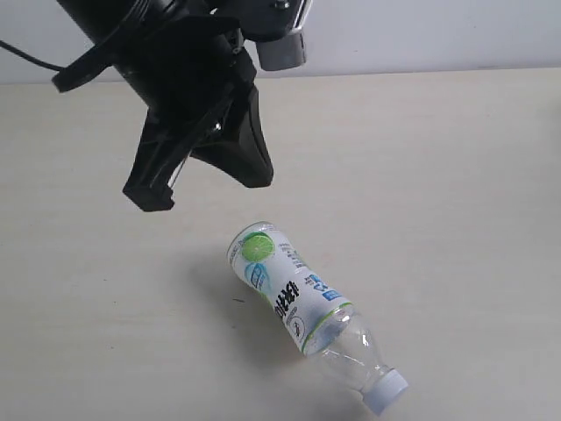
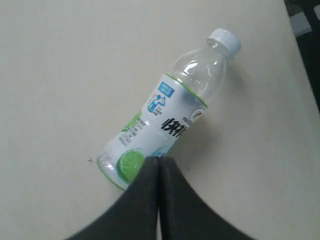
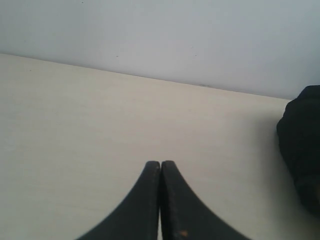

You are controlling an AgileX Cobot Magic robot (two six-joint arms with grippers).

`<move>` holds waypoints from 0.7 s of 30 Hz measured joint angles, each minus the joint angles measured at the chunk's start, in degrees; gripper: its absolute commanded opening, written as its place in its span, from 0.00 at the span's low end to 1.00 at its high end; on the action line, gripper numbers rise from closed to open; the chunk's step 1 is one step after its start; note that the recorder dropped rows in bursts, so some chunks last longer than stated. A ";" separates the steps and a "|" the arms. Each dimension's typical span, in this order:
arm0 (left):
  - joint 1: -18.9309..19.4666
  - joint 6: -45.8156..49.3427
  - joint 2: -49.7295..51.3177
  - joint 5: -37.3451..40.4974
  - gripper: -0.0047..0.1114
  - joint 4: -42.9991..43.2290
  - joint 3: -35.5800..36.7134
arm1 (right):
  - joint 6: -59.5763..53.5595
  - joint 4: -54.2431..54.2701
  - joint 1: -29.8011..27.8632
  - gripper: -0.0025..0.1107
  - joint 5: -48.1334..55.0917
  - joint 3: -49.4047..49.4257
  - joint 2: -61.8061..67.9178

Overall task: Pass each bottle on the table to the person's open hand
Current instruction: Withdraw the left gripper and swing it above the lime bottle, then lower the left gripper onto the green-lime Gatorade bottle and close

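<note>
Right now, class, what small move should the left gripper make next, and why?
Probably open its jaws. The left gripper is shut and empty, hanging clear of the bottle, which lies on its side on the table. Shut fingers cannot close around it.

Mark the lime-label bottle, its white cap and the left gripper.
lime-label bottle [image 1: 285, 289], exterior view, middle of the printed label.
white cap [image 2: 225, 41], left wrist view, side of the cap.
left gripper [image 2: 159, 161], left wrist view, where its shut fingertips meet.
</note>
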 measured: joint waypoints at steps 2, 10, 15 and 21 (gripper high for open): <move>0.05 1.12 1.43 0.38 0.04 2.05 -1.96 | 0.00 0.00 0.00 0.02 0.00 0.00 0.00; 0.05 9.65 7.06 -0.72 0.04 8.01 -4.25 | 0.00 0.00 0.00 0.02 0.00 0.00 0.00; 0.05 17.96 9.72 -2.15 0.04 8.81 -4.25 | 0.00 0.00 0.00 0.02 0.00 0.00 0.00; 0.05 20.86 12.12 -2.15 0.27 8.94 -4.25 | 0.00 0.00 0.00 0.02 0.00 0.00 0.00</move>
